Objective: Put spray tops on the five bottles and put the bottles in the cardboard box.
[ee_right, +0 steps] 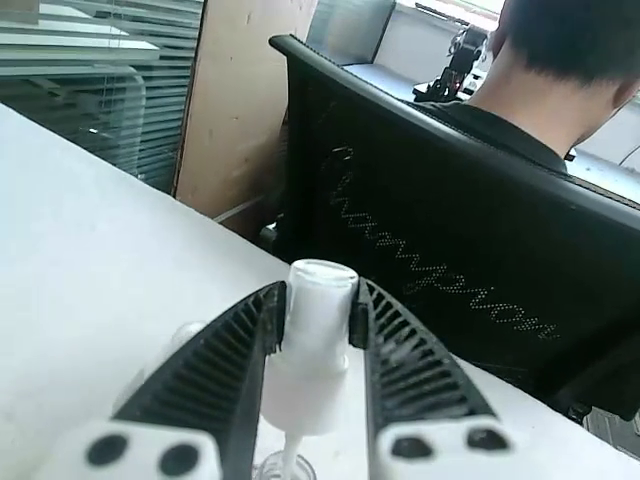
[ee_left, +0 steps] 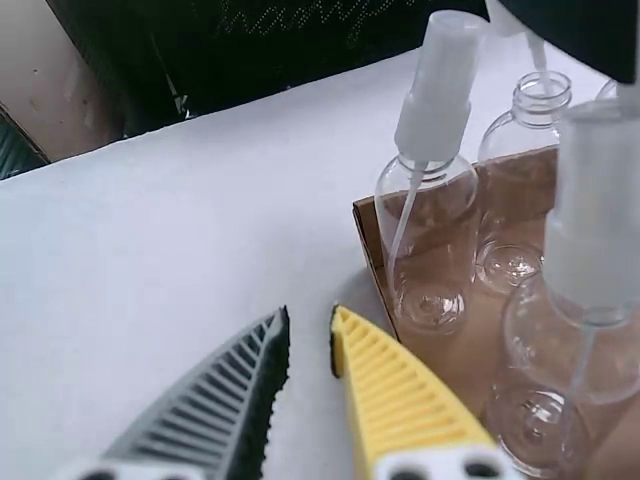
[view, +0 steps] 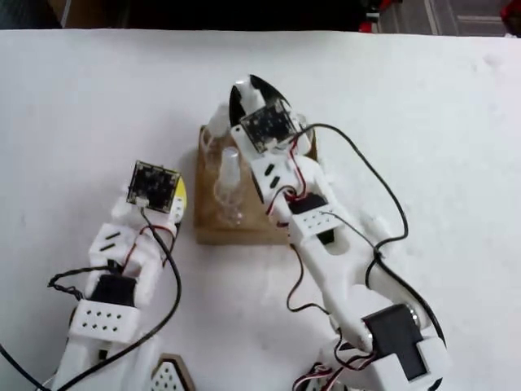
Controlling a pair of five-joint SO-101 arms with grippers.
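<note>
The right gripper has its two black ribbed fingers closed on a white spray top, which stands upright between them with its dip tube hanging down towards the open neck of a clear bottle just beneath. From above, that arm stretches over the cardboard box, which sits near the middle of the white table. The left gripper hangs over bare table just beside the box, its grey and yellow fingers a narrow gap apart with nothing between them. Inside the box, clear bottles stand upright: a capped bottle at the corner nearest the left gripper, an uncapped bottle behind it with its neck open, and a second capped bottle close to the left wrist camera
</note>
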